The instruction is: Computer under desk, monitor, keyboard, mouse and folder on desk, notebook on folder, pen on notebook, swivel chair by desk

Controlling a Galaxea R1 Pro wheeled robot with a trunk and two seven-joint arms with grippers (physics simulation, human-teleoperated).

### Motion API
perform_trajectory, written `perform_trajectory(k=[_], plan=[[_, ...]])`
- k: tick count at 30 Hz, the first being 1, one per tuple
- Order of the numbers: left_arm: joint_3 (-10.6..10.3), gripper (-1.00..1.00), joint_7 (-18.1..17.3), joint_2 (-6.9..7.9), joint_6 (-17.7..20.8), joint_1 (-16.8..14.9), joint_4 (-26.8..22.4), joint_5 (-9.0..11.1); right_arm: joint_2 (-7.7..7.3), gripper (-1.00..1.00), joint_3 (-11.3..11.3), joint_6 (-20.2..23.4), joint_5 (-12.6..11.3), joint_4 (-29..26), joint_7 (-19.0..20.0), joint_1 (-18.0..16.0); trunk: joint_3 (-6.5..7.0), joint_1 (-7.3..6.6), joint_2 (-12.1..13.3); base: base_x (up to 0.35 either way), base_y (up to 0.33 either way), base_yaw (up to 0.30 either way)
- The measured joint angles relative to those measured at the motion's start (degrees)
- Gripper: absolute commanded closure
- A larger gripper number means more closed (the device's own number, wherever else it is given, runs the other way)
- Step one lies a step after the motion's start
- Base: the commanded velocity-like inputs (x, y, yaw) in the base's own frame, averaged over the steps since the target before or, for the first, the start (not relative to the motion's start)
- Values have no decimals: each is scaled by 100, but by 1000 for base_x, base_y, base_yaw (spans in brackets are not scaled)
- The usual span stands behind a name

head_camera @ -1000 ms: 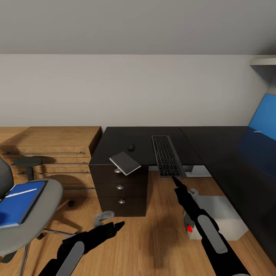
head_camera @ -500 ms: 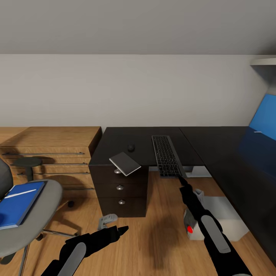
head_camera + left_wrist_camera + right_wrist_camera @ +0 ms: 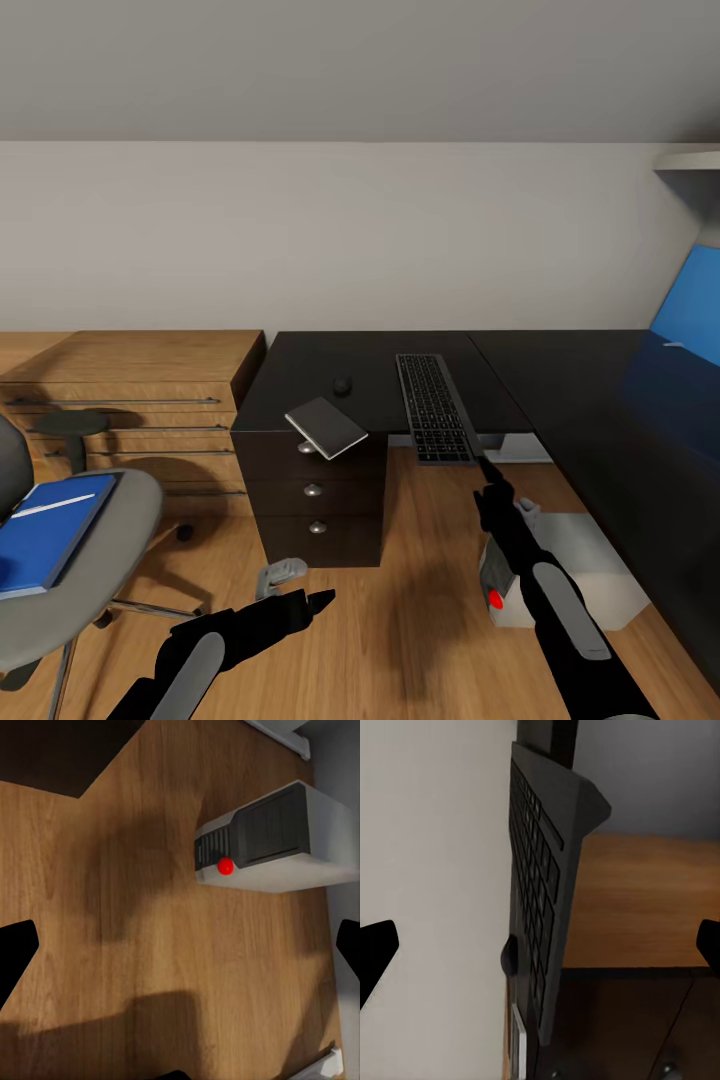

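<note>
On the desk [image 3: 560, 375] the keyboard [image 3: 434, 405] overhangs the front edge, just ahead of the right gripper [image 3: 487, 470], whose jaws stand spread, holding nothing. Left gripper [image 3: 318, 598], also spread, hangs over floor near the computer [image 3: 277, 840].

Low light-wood cabinet [image 3: 130, 385] against white wall [image 3: 330, 235], left of view

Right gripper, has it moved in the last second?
Yes. The right gripper has moved mainly to the right, along the keyboard's near end; the keyboard stayed put.
</note>
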Motion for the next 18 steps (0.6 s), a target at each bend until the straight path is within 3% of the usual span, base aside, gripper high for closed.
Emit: perform_trajectory(k=[10,18], plan=[[-2,-100,0,-3,15,-2,-13,1,1,-100,-2,8,-238,6,-1,0,0,0,0,0,0,0],[-8,-100,0,-13,17,-1,-24,0,13,-100,5,17,-258,9,-1,0,-143,175,-319,0,0,0]])
